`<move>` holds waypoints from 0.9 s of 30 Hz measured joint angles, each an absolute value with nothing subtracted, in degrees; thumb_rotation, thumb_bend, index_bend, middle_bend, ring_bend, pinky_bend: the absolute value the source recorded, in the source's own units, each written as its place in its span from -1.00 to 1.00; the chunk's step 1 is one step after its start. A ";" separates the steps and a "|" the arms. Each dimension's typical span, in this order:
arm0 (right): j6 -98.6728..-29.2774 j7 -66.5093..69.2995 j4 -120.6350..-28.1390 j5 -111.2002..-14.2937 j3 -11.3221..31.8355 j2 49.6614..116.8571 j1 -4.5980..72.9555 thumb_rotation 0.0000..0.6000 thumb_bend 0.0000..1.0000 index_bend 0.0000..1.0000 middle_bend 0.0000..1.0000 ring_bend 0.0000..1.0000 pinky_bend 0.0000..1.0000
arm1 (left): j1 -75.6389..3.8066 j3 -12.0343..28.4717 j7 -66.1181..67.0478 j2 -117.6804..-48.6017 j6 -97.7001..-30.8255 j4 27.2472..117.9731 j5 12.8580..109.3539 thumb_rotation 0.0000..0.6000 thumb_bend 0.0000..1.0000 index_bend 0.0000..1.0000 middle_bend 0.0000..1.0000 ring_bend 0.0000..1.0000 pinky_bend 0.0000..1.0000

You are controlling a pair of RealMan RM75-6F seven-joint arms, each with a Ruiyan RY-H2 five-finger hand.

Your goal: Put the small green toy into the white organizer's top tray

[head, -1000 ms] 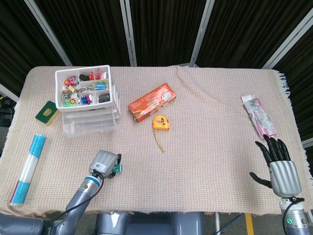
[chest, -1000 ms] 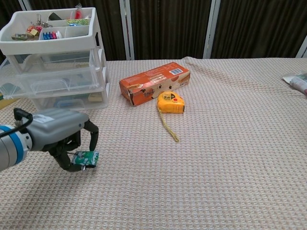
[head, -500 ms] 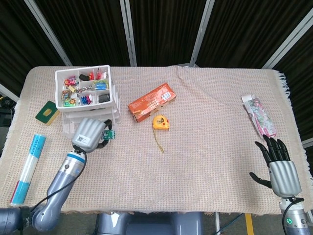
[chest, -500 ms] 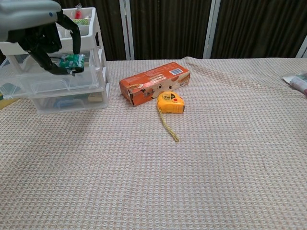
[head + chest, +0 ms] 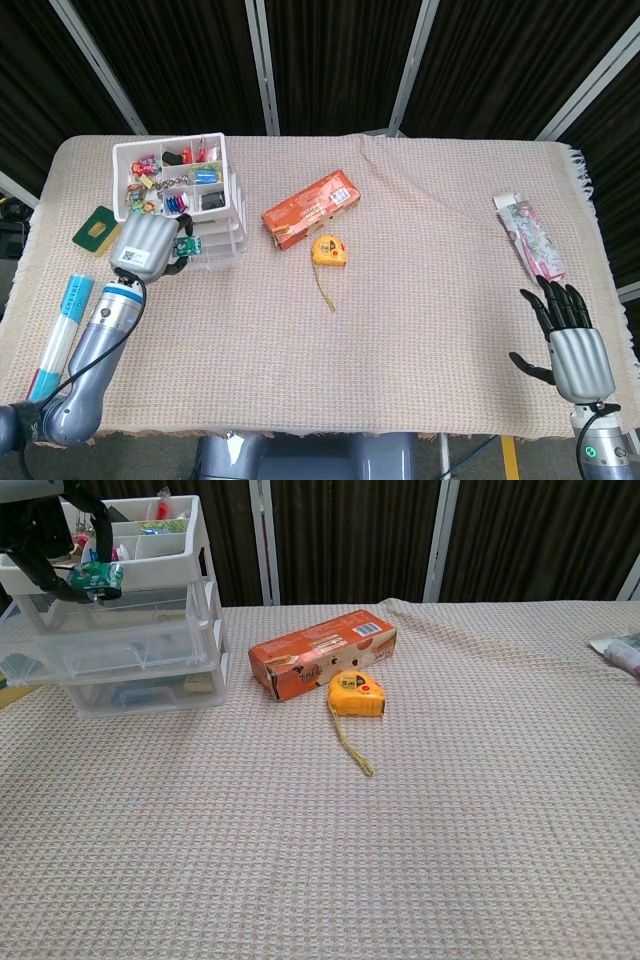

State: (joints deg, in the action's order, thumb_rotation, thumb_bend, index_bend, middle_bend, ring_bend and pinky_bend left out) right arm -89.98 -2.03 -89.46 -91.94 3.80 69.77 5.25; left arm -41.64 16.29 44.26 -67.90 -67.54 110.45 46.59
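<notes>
Left hand (image 5: 146,246) raised at the front face of the white organizer (image 5: 222,232), which stands near the counter's far left corner. Fingers (image 5: 96,516) curled around the small green toy (image 5: 186,247), grasping it; toy is off the counter (image 5: 420,300), held just in front of the top tray (image 5: 176,148), at about the level of its front rim in the chest view. Toy not yet inside the tray. Tray compartments carry assorted small coloured items; individual pieces too small to identify, possibly clips and trinkets. Two clear drawers visible below the tray in the chest view. Right hand (image 5: 572,336) near the counter's near right corner, fingers spread and straight, released, holding nothing. Orange box (image 5: 310,207) lies toward the counter's far edge, right of the organizer, well apart from it. Yellow tape measure (image 5: 330,249) just in front of the box, its cord trailing toward the near edge. Green card (image 5: 97,229) at the left edge, beside the organizer. Blue and white tube (image 5: 59,344) along the left edge, nearer the front. Printed packet (image 5: 530,235) at the right edge, beyond the right hand.
</notes>
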 measured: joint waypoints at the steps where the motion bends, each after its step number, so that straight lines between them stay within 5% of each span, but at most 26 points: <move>1: -90.01 -2.08 -89.44 -91.99 3.79 69.79 5.25 1.00 -0.98 -0.72 -1.00 -1.00 -1.00 | -41.68 16.10 44.12 -67.96 -67.35 109.74 46.30 1.00 -0.32 0.17 0.92 0.73 0.47; 8: -89.98 -2.02 -89.46 -91.99 3.79 69.79 5.26 1.00 -0.98 -0.72 -1.00 -1.00 -1.00 | -42.47 14.44 43.38 -69.19 -66.06 105.39 44.28 1.00 -0.86 -0.18 0.89 0.70 0.47; 14: -90.09 -1.83 -89.42 -92.02 3.81 69.77 5.23 1.00 -0.98 -0.72 -1.00 -1.00 -1.00 | -42.53 13.54 42.61 -69.74 -66.39 104.91 45.24 1.00 -0.98 -0.39 0.75 0.59 0.44; 17: -90.01 -1.86 -89.41 -91.96 3.79 69.77 5.23 1.00 -0.98 -0.72 -1.00 -1.00 -1.00 | -42.14 12.88 42.20 -69.48 -67.07 105.41 47.39 1.00 -0.97 -0.48 0.48 0.38 0.30; 19: -90.07 -1.89 -89.43 -91.97 3.81 69.77 5.22 1.00 -0.98 -0.72 -1.00 -1.00 -1.00 | -41.63 12.13 41.78 -69.12 -67.67 105.96 49.52 1.00 -0.74 -0.50 0.23 0.19 0.12; 22: -90.00 -1.95 -89.45 -91.88 3.82 69.78 5.21 1.00 -0.98 -0.72 -1.00 -1.00 -1.00 | -40.61 10.70 40.84 -68.37 -68.57 107.05 53.45 1.00 0.28 -0.49 -0.19 -0.15 -0.16; 24: -89.89 -2.00 -89.51 -91.77 3.83 69.78 5.23 1.00 -0.98 -0.72 -1.00 -1.00 -1.00 | -39.80 9.37 40.12 -67.65 -69.14 107.80 57.22 1.00 0.80 -0.45 -0.30 -0.27 -0.24; 25: -89.88 -2.02 -89.56 -91.74 3.84 69.78 5.23 1.00 -0.98 -0.72 -1.00 -1.00 -1.00 | -39.44 8.71 39.78 -67.31 -69.42 108.03 59.19 1.00 0.97 -0.41 -0.35 -0.33 -0.28; 27: -89.93 -2.03 -89.61 -91.69 3.89 69.79 5.22 1.00 -0.98 -0.72 -1.00 -1.00 -1.00 | -38.57 6.97 38.98 -66.53 -70.19 108.22 64.69 1.00 1.00 -0.36 -0.41 -0.41 -0.36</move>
